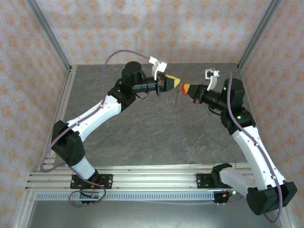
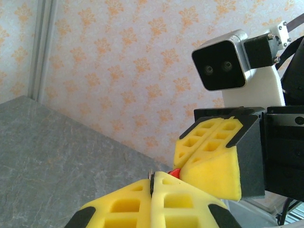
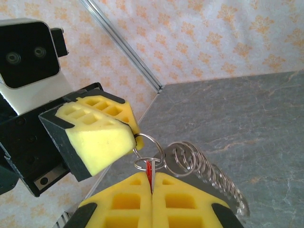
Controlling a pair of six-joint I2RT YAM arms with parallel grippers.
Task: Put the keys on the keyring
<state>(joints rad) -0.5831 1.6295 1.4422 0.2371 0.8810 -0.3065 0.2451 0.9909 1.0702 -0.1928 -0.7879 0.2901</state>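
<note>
Right gripper (image 3: 151,184) was clamped fully shut with the little red key (image 3: 149,170) pinched between its tips, just a sliver of red poking out. Left gripper (image 3: 134,136) was closed tight too, nipping the thin wire loop at the top of the keyring (image 3: 209,173). The two were basically nose to nose up in the air, with the key right at that loop. Honestly couldn't tell if it was threaded on. The rest of the keyring, a silvery coil, dangled under them above the grey surface (image 1: 142,128).
</note>
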